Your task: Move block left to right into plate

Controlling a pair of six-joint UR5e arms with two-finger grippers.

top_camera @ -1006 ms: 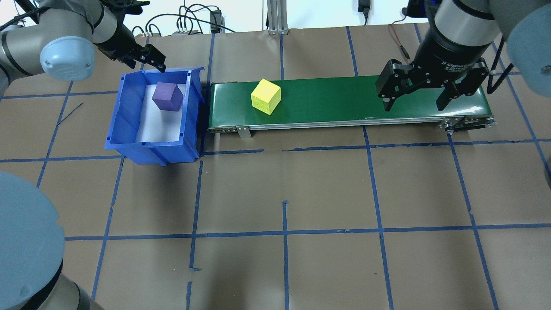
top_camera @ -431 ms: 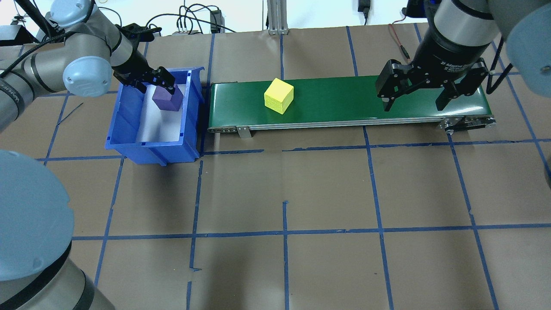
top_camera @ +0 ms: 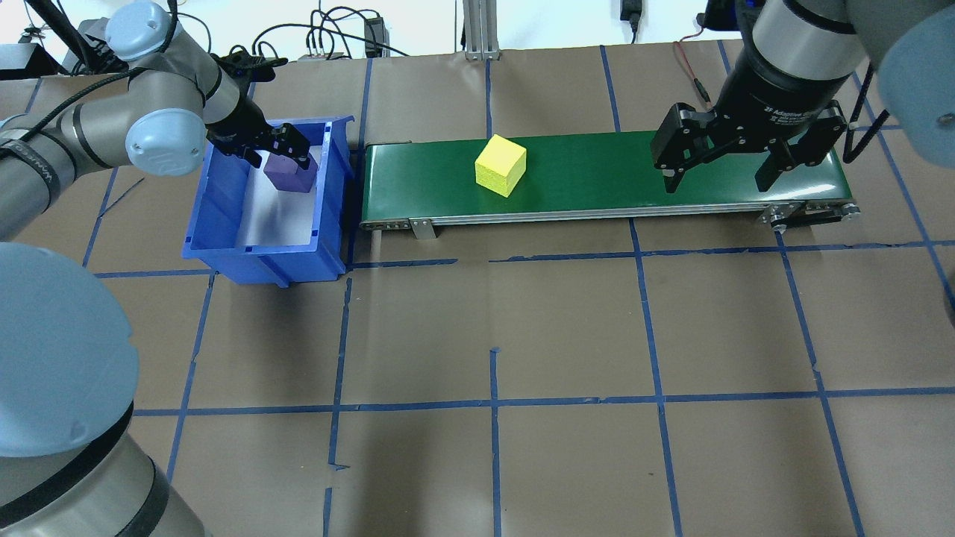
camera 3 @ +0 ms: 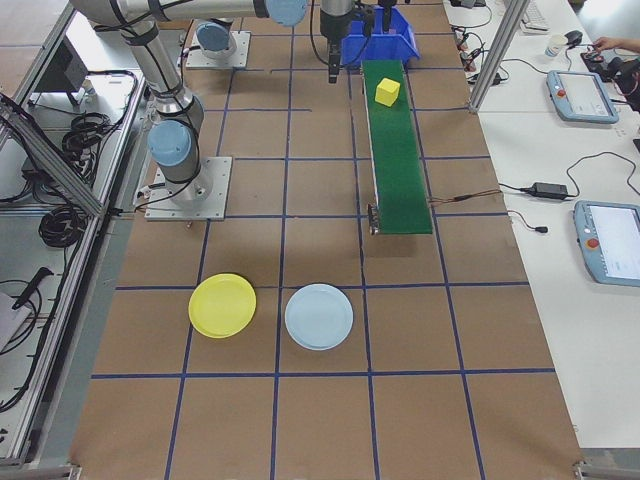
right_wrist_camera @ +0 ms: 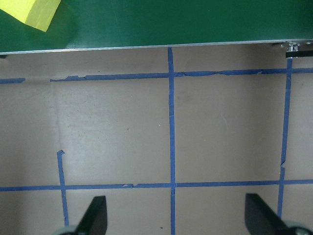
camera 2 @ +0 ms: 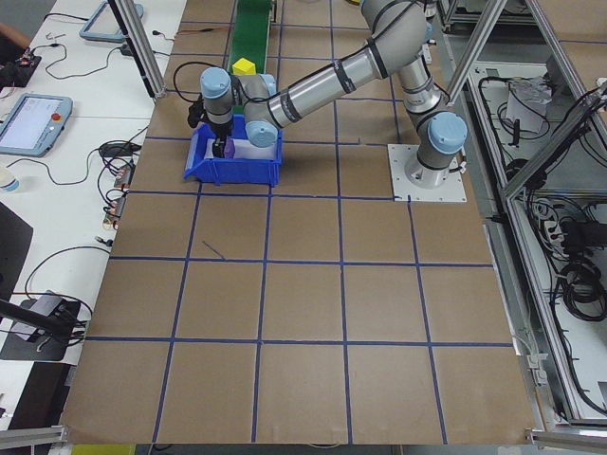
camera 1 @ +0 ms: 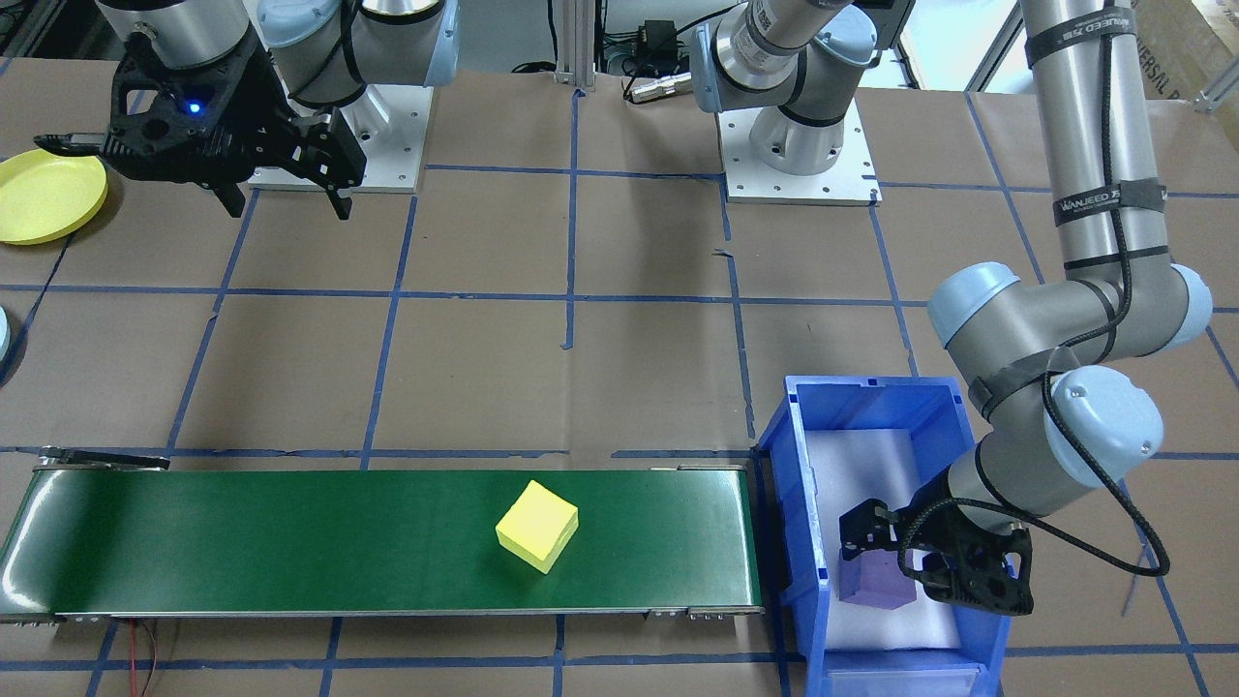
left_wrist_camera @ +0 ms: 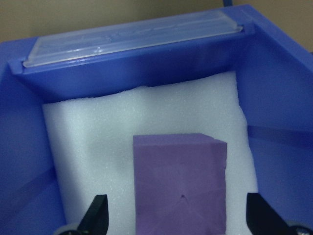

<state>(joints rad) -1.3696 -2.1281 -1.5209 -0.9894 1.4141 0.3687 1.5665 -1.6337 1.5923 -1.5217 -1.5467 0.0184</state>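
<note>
Purple foam is seen inside the blue bin (top_camera: 224,216): the purple block (top_camera: 289,173) sits on the white padding (left_wrist_camera: 98,147) lining the bin's floor, toward the bin's far end from the robot. The left gripper (top_camera: 274,145) is lowered into the bin over this block, with its fingers (left_wrist_camera: 95,215) spread wide on either side of the block and not touching it, as the left wrist view shows. In the front-facing view the left gripper (camera 1: 934,557) is seen just above and partly in front of the purple block (camera 1: 871,581).

Just beside the bin, toward the robot's right, lies the green conveyor (top_camera: 671,186), one end almost touching the bin wall. A yellow block (top_camera: 501,165) rests on the belt, in the half nearer the bin and turned at an angle to the belt's edges.

The right gripper (top_camera: 720,175) is held above the open table on the robot's side of the conveyor, its fingers parted with nothing between them; in its wrist view only the taped table and the belt's edge are seen between the fingertips (right_wrist_camera: 95,215).

The plate (camera 3: 222,305) lies on the table well apart from the bin, beyond the conveyor's far end and on the robot's side of it, with a light blue plate (camera 3: 319,316) just beside it. No block is on the plate.
</note>
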